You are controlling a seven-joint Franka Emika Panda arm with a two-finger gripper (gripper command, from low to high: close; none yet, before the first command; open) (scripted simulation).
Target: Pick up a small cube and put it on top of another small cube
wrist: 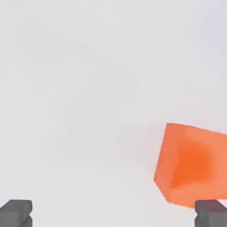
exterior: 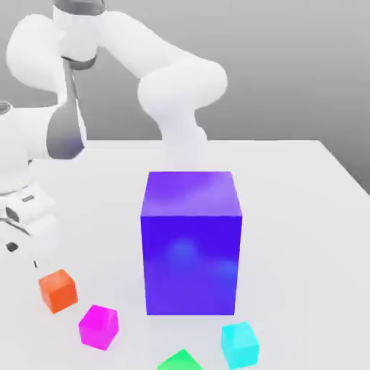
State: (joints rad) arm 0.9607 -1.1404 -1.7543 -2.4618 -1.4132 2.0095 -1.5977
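The small magenta-pink cube (exterior: 98, 327) sits on the white table near the front edge, toward the exterior view's left. An orange small cube (exterior: 58, 290) lies just behind and to the left of it. My gripper (exterior: 22, 254) hangs at the exterior view's far left, above the table and a little behind the orange cube. In the hand view the two dark fingertips (wrist: 16, 213) stand wide apart, so the gripper (wrist: 113, 213) is open with nothing between them. The orange cube (wrist: 193, 164) lies below, close to one fingertip and off centre.
A big blue-purple block (exterior: 191, 242) stands in the middle of the table (exterior: 303, 217). A cyan small cube (exterior: 240, 345) sits in front of its right corner. A green cube (exterior: 181, 360) is cut off by the front edge of the picture.
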